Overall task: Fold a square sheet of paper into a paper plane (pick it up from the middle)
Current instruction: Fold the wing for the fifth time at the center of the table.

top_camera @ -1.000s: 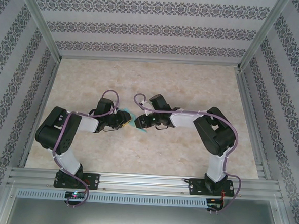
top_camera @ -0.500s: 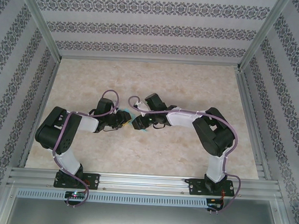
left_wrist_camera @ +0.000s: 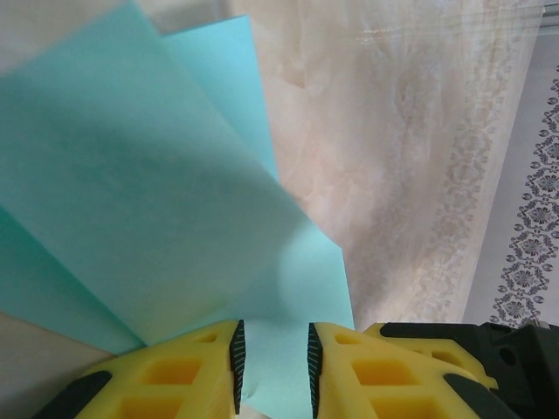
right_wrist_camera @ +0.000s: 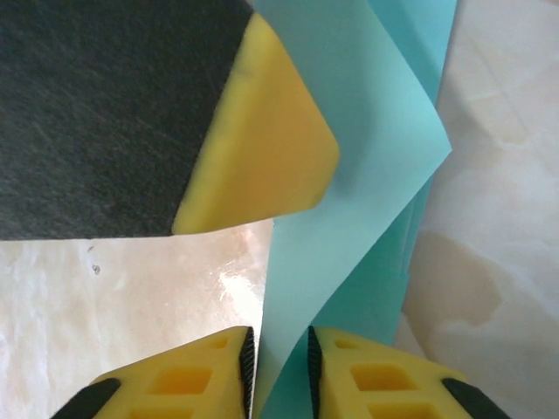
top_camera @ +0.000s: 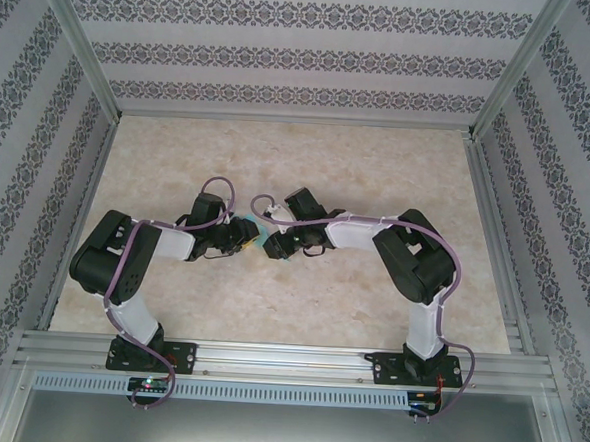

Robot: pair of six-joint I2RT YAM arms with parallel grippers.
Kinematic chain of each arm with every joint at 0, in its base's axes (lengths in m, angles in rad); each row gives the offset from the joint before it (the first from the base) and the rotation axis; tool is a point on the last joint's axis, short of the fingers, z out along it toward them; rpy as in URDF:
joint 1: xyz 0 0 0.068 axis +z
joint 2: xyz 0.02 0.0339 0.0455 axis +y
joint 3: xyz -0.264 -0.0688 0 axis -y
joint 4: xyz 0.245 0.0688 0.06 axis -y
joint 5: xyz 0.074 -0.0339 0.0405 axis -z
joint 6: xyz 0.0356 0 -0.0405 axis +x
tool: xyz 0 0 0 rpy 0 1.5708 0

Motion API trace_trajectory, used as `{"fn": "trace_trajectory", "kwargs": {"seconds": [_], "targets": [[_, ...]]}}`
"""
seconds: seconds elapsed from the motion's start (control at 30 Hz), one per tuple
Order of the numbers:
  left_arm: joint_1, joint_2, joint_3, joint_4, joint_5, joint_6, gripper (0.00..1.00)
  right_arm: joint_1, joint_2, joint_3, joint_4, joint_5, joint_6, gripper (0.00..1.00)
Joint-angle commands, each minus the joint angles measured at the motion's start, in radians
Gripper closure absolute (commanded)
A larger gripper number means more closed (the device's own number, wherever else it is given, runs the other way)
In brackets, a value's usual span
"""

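listing of the scene, mid-fold:

- item: the square sheet of paper (left_wrist_camera: 157, 201), turquoise, already folded into overlapping layers. it sits at the centre of the worktop (top_camera: 378, 166), between the two hands, with at least one flap standing up off the surface.
- left hand (left_wrist_camera: 272, 336): jaws narrow, with turquoise paper showing in the gap. one of its fingers (right_wrist_camera: 262, 157) has its yellow tip against the raised flap.
- right hand (right_wrist_camera: 280, 340): jaws narrow, with the raised flap running edge-on between the pads.
- state of both hands: the wrist views crop the pad faces, so i cannot tell whether either hand is clenched on the paper or just bracketing it.

risks from here:
- the hands are almost touching. a small push inward could knock finger against finger.
- if the right hand bites off the intended line, the crease would set crooked and the plane would come out lopsided.
- if one hand pulls while the other pins the paper, the thin sheet could tear or slide out.

change against the earlier frames: the right arm has barely shifted, but its jaws have drawn closer together. the left arm is unchanged.
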Motion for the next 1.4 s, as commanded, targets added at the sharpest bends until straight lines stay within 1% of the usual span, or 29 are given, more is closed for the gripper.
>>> {"fn": "trace_trajectory", "kwargs": {"seconds": [0.0,0.1,0.2,0.3,0.37,0.47,0.57,0.8,1.07,1.37], "targets": [[-0.006,0.018,0.01,-0.036,-0.022,0.012,0.71,0.001,0.023,0.016,0.006,0.01,-0.016,0.82],[-0.006,-0.002,0.008,-0.039,-0.023,0.01,0.7,-0.004,0.02,0.006,0.022,-0.009,-0.006,0.9],[-0.005,-0.043,0.008,-0.045,-0.02,0.013,0.7,-0.014,0.015,-0.012,0.052,-0.043,0.023,0.93],[-0.005,-0.097,0.003,-0.039,-0.013,0.026,0.67,-0.028,0.012,-0.033,0.095,-0.084,0.075,0.95],[-0.009,-0.133,0.002,-0.037,0.01,0.059,0.65,-0.041,0.016,-0.046,0.134,-0.122,0.137,0.96],[-0.024,-0.186,0.005,-0.077,0.009,0.111,0.64,-0.053,0.022,-0.066,0.198,-0.171,0.22,0.97],[-0.038,-0.201,-0.007,-0.082,0.001,0.122,0.64,-0.055,0.031,-0.071,0.223,-0.18,0.281,0.97],[-0.057,-0.132,-0.029,0.005,0.01,0.083,0.67,-0.061,0.059,-0.068,0.22,-0.193,0.35,0.98],[-0.058,-0.047,-0.042,0.109,0.007,0.035,0.72,-0.061,0.085,-0.068,0.183,-0.177,0.365,0.99],[-0.058,-0.004,-0.034,0.115,-0.004,0.031,0.74,-0.063,0.093,-0.062,0.157,-0.17,0.359,1.0]]}}
